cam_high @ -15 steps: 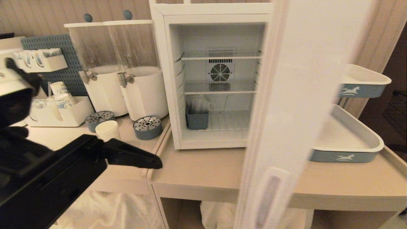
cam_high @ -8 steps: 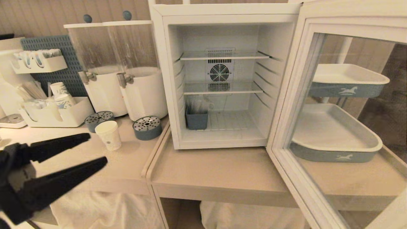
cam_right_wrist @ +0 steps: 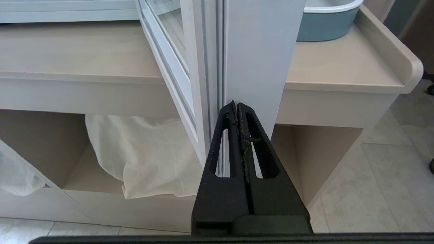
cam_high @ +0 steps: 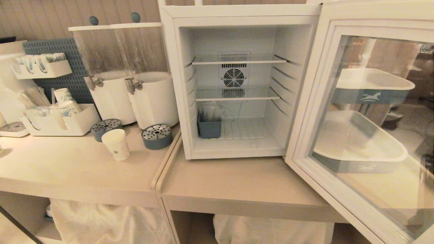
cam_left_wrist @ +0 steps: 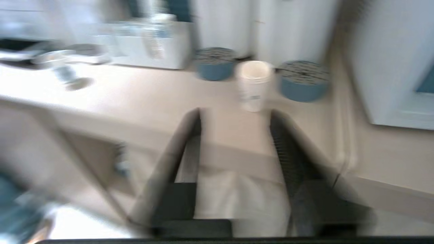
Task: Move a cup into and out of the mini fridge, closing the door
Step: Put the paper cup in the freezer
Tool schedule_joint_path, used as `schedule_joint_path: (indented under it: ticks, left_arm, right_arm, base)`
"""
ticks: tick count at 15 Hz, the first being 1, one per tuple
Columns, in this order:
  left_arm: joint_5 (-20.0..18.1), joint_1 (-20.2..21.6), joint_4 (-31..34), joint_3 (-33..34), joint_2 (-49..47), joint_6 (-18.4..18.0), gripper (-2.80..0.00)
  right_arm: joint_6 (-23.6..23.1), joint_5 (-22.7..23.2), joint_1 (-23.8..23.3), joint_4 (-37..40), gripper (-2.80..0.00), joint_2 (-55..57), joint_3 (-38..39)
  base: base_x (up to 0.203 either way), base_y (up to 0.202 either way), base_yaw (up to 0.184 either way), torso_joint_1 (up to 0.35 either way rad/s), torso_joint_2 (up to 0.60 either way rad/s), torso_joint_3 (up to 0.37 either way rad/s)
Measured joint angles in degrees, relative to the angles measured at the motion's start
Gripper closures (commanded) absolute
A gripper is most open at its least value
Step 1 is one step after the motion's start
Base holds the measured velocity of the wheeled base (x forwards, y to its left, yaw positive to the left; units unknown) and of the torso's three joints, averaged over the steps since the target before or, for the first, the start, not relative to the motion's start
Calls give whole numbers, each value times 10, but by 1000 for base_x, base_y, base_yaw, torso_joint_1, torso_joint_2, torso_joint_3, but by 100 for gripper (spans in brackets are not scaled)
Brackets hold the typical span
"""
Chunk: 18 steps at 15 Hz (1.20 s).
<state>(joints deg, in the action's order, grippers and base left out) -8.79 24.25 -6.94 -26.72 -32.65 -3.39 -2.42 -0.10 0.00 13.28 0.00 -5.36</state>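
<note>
Ahead of my left gripper [cam_left_wrist: 234, 115], item 1: the cup [cam_left_wrist: 254, 84], white paper, upright on the counter [cam_high: 78, 166], well beyond my fingertips and in line w/ the gap between them. Jaws part-way apart, nothing btwn them, no contact w/ cup. Fingers [cam_left_wrist: 286, 149] are short of the counter's front edge; view is motion-smeared.

Item 2: two round blue-grey drip trays, one either side of the cup and slightly behind it: left one [cam_left_wrist: 213, 62], right one [cam_left_wrist: 302, 79]. Behind those, two white dispensers [cam_high: 135, 74] w/ clear tops.

Item 3: white organiser tray [cam_high: 61, 122] w/ printed cups, further off on the counter, to the far side from the fridge.

Item 4: the mini fridge [cam_high: 237, 84], beside the cup's counter on the adjoining lower surface. Interior shows clear shelves, rear fan, small grey-blue bin [cam_high: 210, 127] on the floor of it. No cup inside.

Item 5: the door [cam_high: 359, 128], glass-paned, swung wide open.

Item 6: my right gripper [cam_right_wrist: 239, 112], low, in front of the cabinet, tip right at the door's outer edge; can't tell if touching. Fingers pressed together, holding nothing.

Item 7: two blue-sided trays [cam_high: 369, 91] seen thru the door glass.
</note>
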Motion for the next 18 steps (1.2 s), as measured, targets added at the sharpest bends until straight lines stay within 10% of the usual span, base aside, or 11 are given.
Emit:
schedule_joint_path:
  ticks: [2,7,10,13,18]
  left_arm:
    - [17,1,96,-24,84,15,0]
    - [35,-200,400,-165,192,40,0]
    - [76,-234,512,-158,281,51,0]
    - [125,-240,445,1,315,67,0]
    - [123,-241,89,254,326,53,0]
  right_arm:
    - [0,0,0,0,0,0,0]
    - [0,0,0,0,0,0,0]
    - [0,1,0,0,0,0,2]
    - [0,1,0,0,0,0,0]
    - [0,1,0,0,0,0,0]
  base:
    - [0,0,0,0,0,0]
    - [0,0,0,0,0,0]
    - [0,0,0,0,0,0]
    - [0,0,0,0,0,0]
    - [0,0,0,0,0,0]
